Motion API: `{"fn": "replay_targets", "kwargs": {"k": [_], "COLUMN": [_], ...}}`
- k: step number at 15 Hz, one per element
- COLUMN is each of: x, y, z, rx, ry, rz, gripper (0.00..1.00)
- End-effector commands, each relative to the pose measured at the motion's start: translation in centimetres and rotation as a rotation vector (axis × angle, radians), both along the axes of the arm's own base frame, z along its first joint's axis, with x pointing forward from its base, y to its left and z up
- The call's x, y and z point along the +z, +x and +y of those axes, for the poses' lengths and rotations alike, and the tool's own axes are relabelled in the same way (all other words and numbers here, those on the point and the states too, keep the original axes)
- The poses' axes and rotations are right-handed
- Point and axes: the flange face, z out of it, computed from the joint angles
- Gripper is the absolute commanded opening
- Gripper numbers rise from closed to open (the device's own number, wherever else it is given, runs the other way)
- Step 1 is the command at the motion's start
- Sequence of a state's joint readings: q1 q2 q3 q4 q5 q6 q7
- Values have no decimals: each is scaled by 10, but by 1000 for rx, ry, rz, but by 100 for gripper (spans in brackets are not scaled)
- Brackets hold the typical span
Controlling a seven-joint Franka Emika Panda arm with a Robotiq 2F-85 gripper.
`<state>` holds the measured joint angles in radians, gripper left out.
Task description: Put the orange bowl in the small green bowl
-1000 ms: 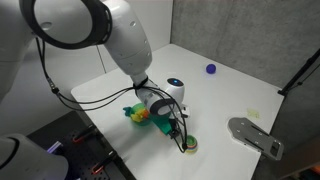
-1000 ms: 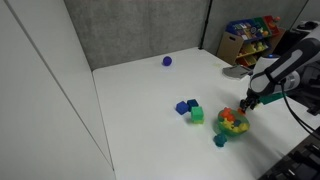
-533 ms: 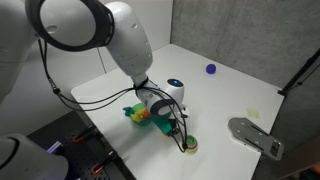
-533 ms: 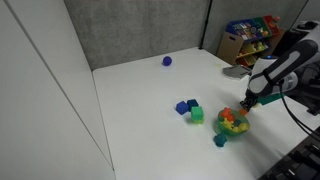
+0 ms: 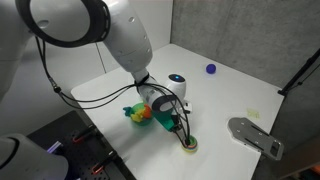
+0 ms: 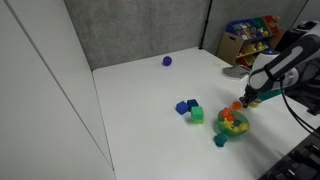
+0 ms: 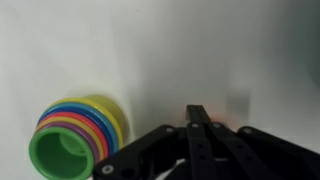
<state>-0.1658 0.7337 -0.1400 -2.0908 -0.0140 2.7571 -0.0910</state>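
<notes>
My gripper [image 7: 200, 112] is shut, its two fingers pressed together over the white table. In the wrist view, blurred orange from the orange bowl [image 7: 221, 120] shows just to the right of the fingertips, so the jaws pinch its rim. In an exterior view the orange bowl [image 6: 237, 105] sits at the tip of the gripper [image 6: 242, 102], just behind the toy pile. The small green bowl [image 5: 189, 146] lies near the table's front edge, beside the gripper [image 5: 186, 138]. It is at the lower left of the wrist view.
A multicoloured toy pile [image 5: 145, 113] [image 6: 232, 122] [image 7: 75, 140] lies close beside the gripper. Blue and green blocks [image 6: 188, 109] and a purple ball [image 6: 167, 60] [image 5: 211, 69] sit farther off. A grey clamp [image 5: 255, 137] lies near the table edge.
The jaws have closed from partly open to fully shut at the orange bowl. The arm has hardly moved.
</notes>
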Motion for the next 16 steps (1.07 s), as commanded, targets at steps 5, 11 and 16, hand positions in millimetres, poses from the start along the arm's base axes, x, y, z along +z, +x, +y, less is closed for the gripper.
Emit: {"fn": "replay_targets", "kwargs": {"k": [5, 11, 16], "x": [33, 19, 7], "y": [7, 11, 18], "z": [-8, -9, 0], "rx": [8, -4, 21], "ry": [7, 31, 35], "rz": [-39, -44, -46], "gripper": [29, 74, 100]}}
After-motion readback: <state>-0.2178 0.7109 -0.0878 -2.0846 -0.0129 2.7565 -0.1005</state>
